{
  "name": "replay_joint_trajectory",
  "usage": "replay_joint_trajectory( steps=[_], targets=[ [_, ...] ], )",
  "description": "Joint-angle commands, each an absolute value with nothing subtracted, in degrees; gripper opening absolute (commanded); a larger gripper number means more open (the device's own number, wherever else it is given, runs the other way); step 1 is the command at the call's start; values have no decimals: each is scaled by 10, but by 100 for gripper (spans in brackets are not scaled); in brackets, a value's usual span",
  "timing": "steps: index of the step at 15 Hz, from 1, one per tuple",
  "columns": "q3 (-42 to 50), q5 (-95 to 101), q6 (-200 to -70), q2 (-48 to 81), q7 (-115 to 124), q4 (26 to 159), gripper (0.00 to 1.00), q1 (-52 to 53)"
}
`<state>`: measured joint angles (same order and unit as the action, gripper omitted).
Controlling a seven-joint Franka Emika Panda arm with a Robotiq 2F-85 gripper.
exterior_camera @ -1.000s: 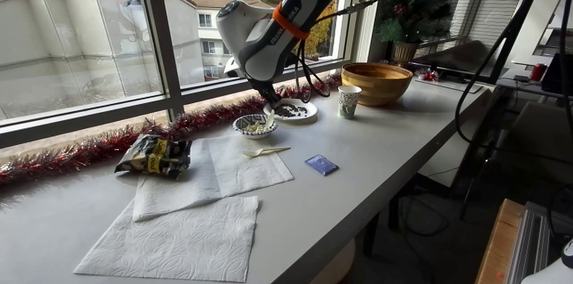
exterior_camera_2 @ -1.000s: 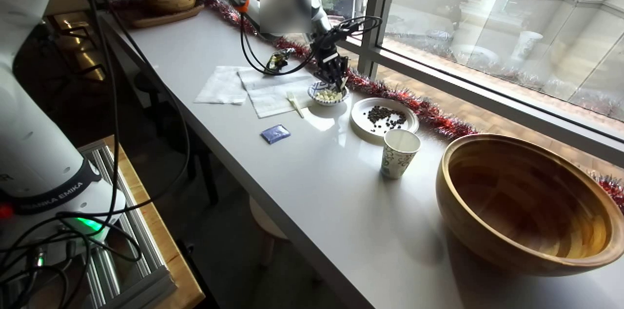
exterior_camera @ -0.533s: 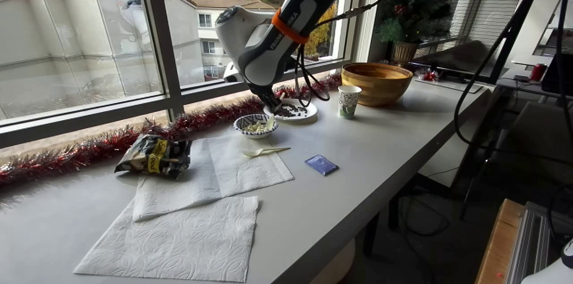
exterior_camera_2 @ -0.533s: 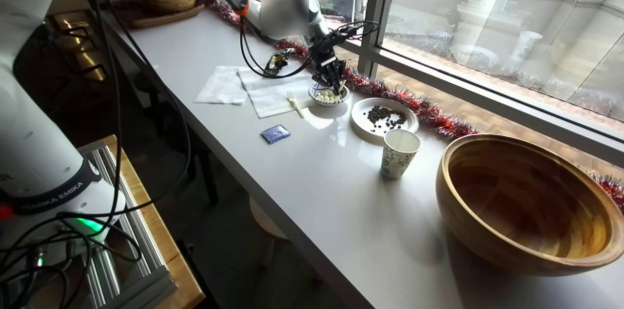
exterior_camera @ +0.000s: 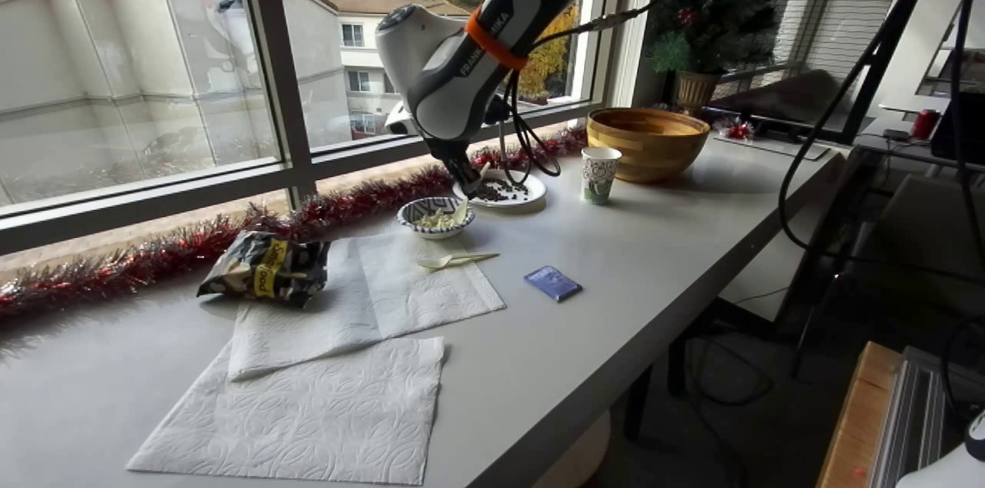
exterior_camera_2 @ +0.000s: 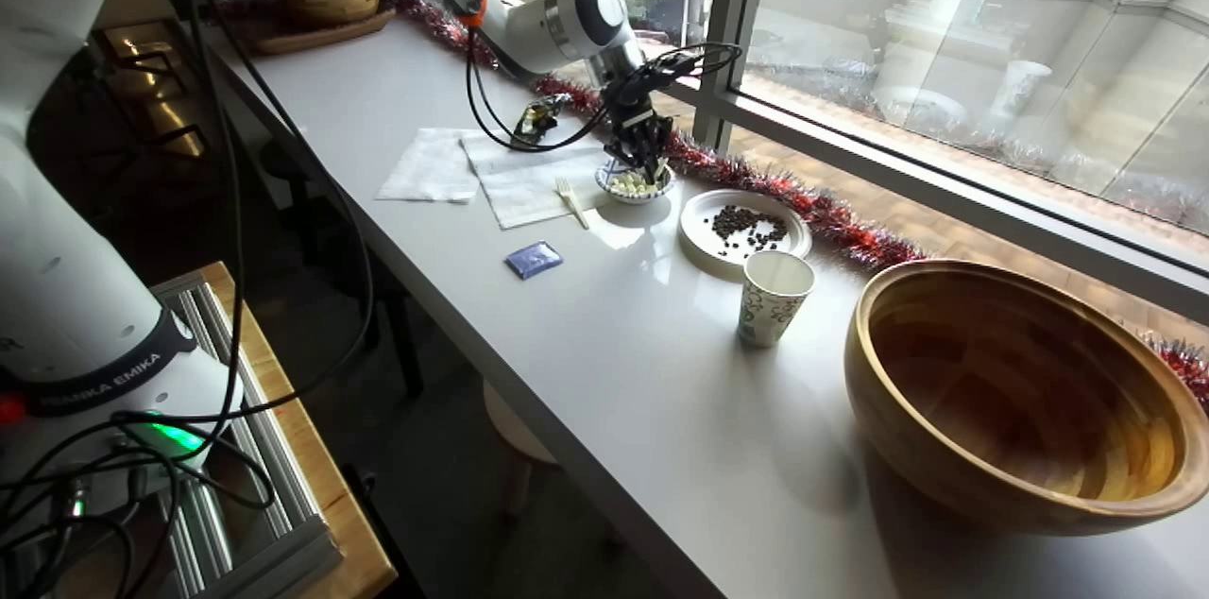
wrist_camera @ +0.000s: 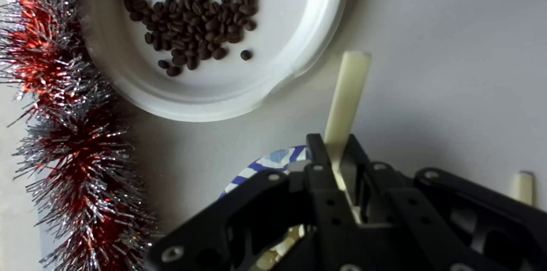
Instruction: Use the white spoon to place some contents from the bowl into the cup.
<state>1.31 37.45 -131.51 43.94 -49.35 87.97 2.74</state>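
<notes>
Wrist view, and the gripper (wrist_camera: 336, 148) has its black jaws pinched narrow on the white spoon (wrist_camera: 348, 95), the handle end poking up past the fingertips at a slant. Right underneath sits the bowl (wrist_camera: 277, 160), blue-and-white rim partly hidden behind the fingers; an exterior view catches the spoon's lower end at the inside wall, and whether it touches the pale bits (exterior_camera: 432, 222), I cannot tell. Just beyond comes the rim of a white plate (wrist_camera: 201, 110) of dark beans (wrist_camera: 188, 27), a strip of table (wrist_camera: 448, 91) between the two. Tinsel (wrist_camera: 83, 172) runs along one side, right by the plate; on the other the table spreads wide, with a pale fork (exterior_camera_2: 572, 202), tines on a paper towel (exterior_camera: 431, 295), and a blue packet (exterior_camera_2: 534, 260) nearer the table's long edge. Farther along, the cup (exterior_camera_2: 767, 316) stands upright near the plate, and past it the big wooden bowl (exterior_camera_2: 888, 410), a gap between them. Now the arm (exterior_camera: 454, 95): in both exterior views it slopes down from above, wrist bent, gripper tilted and pointing down over the bowl, black cables (exterior_camera: 517, 99) looped out beside it. Behind it all stands the window frame (exterior_camera: 273, 49), with buildings (exterior_camera: 85, 65) outside.
</notes>
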Motion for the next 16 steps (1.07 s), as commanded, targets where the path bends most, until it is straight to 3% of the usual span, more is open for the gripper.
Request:
replay_joint_trajectory(
  steps=[1, 16],
  targets=[
    [-6, 324, -1318, 451, -484, 862, 3, 6],
    [-41, 162, -1417, 464, -487, 871, 3, -40]
  ],
)
